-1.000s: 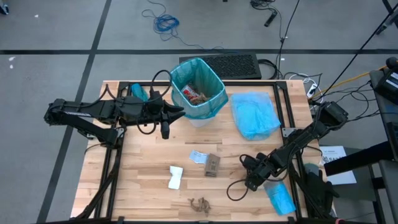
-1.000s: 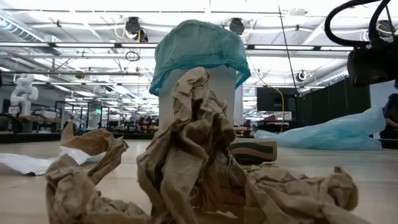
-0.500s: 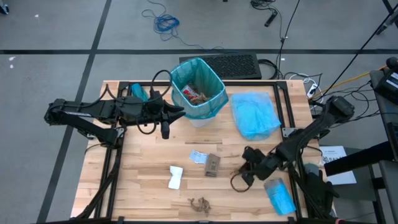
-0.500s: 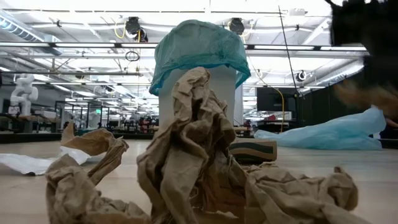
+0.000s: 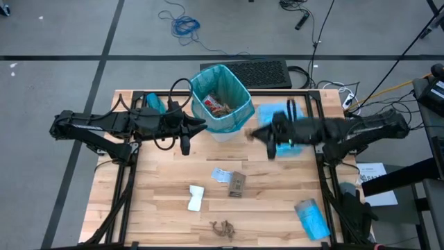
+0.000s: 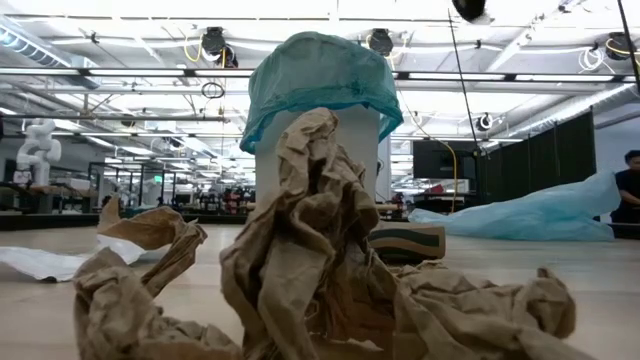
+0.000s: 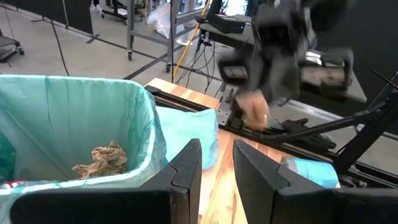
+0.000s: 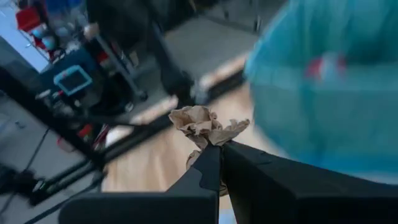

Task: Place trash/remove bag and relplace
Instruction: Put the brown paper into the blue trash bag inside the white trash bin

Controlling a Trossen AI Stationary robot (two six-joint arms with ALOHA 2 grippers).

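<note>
A white bin lined with a teal bag point(image 5: 220, 101) stands at the table's far middle, with brown paper and a red-and-white item inside. My right gripper point(image 5: 251, 134) hangs in the air just right of the bin, shut on a crumpled brown paper wad point(image 8: 205, 123). My left gripper point(image 5: 201, 126) waits at the bin's left side, open with nothing between its fingers point(image 7: 186, 168). More trash lies on the table's near half: a small brown box point(image 5: 236, 183), a white scrap point(image 5: 220, 173), a brown wad point(image 5: 223, 226) and a pale blue scrap point(image 5: 311, 218). My right gripper pinches the brown paper wad by its lower part point(image 8: 209, 140) between its two fingers. The fingers come nearly level from the table's right. The wad stands out past the fingers, lifted clear of the table.
A spare pale blue bag point(image 5: 286, 128) lies flat on the table right of the bin, under my right arm. A black metal frame point(image 5: 313, 111) runs along the table's edges. In the low view a big brown wad point(image 6: 320, 250) fills the foreground before the bin point(image 6: 320, 100).
My right gripper has risen from the table's near right part and swung toward the far edge and left, up to the bin's right side. It has tipped from pointing steeply down to nearly level. It now carries the brown wad.
</note>
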